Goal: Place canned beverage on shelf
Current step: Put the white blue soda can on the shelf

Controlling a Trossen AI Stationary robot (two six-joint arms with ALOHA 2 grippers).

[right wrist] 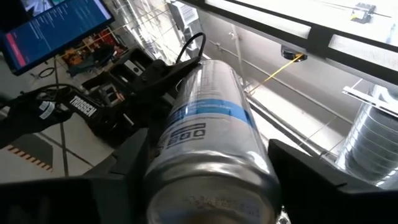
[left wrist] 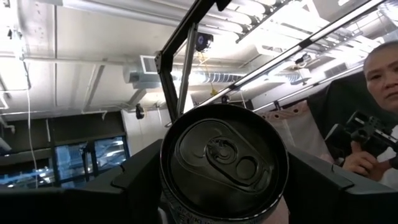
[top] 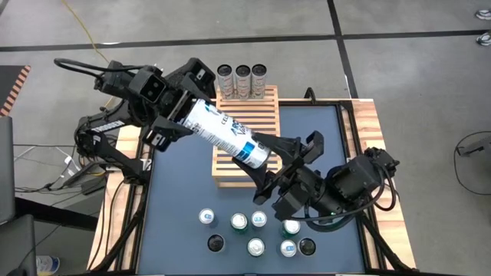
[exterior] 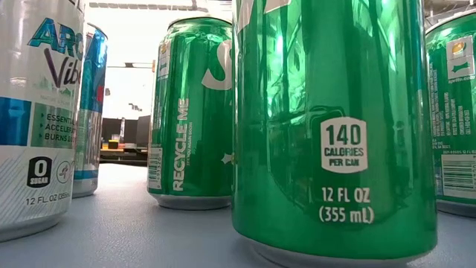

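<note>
We saw white can point(top: 222, 130) held lying over shelf point(top: 247, 138), left claw point(top: 178, 113) clamped on its top end, right claw point(top: 275, 162) around bottom end, grip unclear, loose cans point(top: 257, 232) on surface nr right claw.

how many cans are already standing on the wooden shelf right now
3 cans: left, middle and right, in a row along the far end of the shelf. The arms cover its near part, so another could be hidden.
</note>
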